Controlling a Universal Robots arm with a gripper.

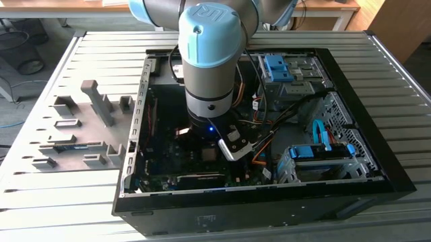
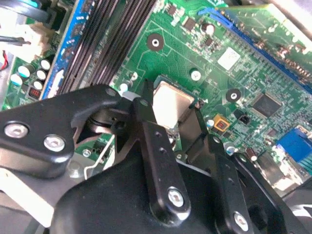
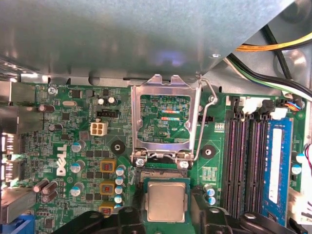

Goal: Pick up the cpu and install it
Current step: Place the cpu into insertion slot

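The cpu (image 3: pixel 165 200), a small silvery square chip with a green edge, sits between my gripper's (image 3: pixel 165 210) two black fingers (image 3: pixel 130 215), just over the socket on the green motherboard (image 3: pixel 63 117). In the second wrist view the cpu (image 2: pixel 169 102) is flanked by the same fingers (image 2: pixel 146 114), which press its sides. The hinged metal socket frame (image 3: pixel 161 83) stands flipped open beside the cpu, with its lever (image 3: pixel 212 100) swung out. In the exterior view my arm (image 1: pixel 209 60) reaches down into the open computer case (image 1: pixel 135 126).
Black memory slots (image 3: pixel 241 161) and a blue memory stick (image 3: pixel 275 161) lie beside the socket. Cables (image 3: pixel 273 46) run along the case wall. Blue drive caddies (image 1: pixel 316 151) sit at the exterior view's right. A grey fixture tray (image 1: pixel 74 131) lies outside the case.
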